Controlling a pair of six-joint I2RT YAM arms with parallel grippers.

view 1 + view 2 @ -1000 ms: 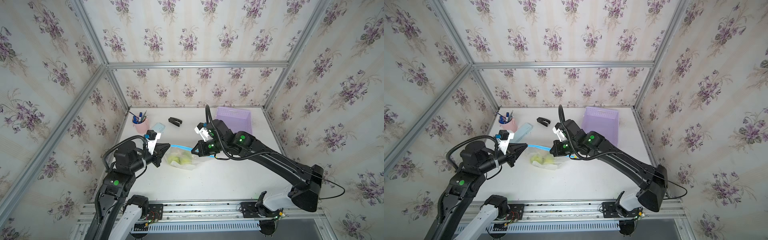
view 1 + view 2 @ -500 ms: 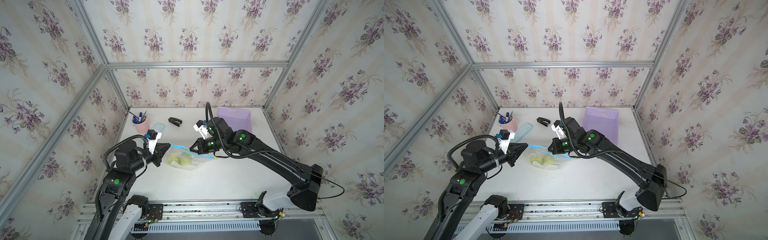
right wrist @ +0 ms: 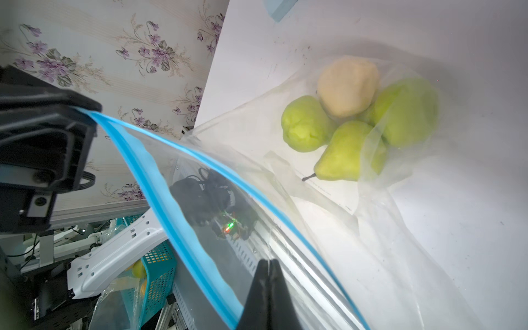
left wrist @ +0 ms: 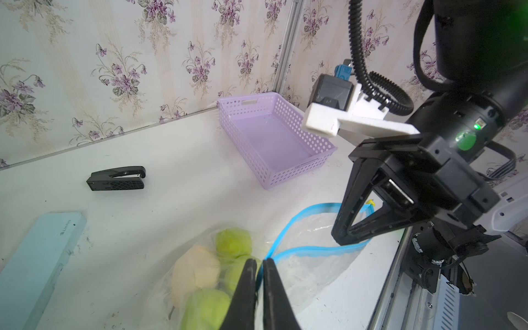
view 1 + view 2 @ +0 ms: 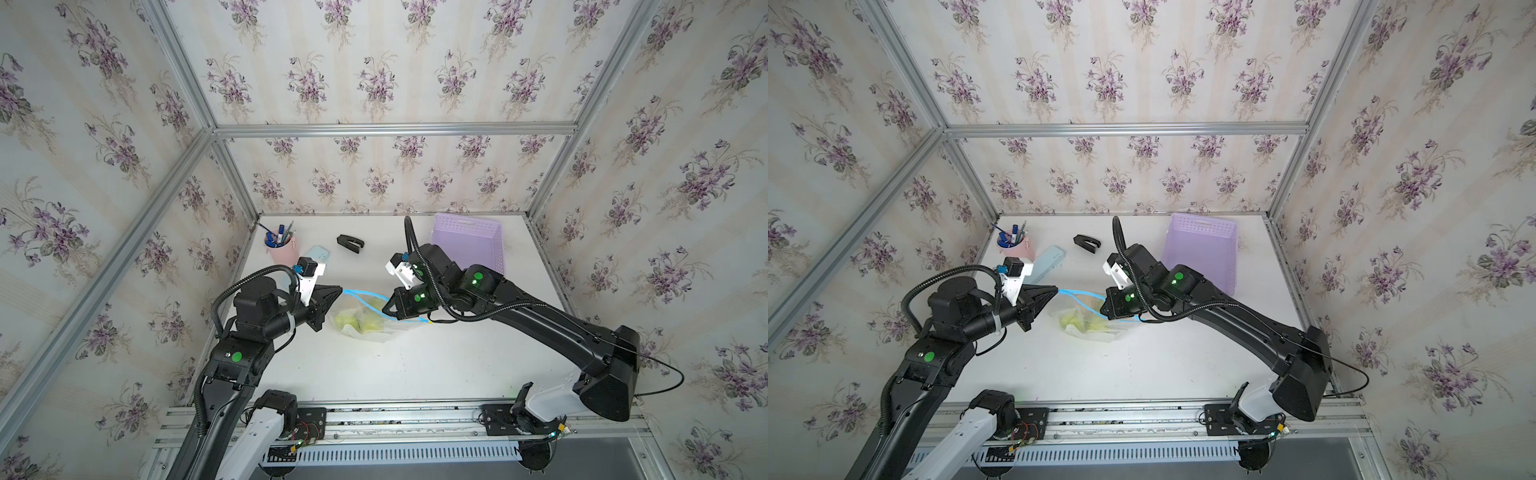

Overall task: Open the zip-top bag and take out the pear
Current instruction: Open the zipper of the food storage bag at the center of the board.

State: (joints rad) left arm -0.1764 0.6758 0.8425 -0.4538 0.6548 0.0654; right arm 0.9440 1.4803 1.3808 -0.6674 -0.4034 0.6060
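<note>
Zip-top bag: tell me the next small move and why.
Probably draw the right claw, shut on one lip of the blue zip strip, away from the opposite lip while the left claw pins the strip's end. The zip-top bag gapes only in a narrow loop, and the pears lie deep inside.

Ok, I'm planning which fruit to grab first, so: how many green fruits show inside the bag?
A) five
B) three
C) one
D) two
B: through the clear zip-top bag, the right wrist view shows three green fruits clustered around one pale tan fruit.
</note>
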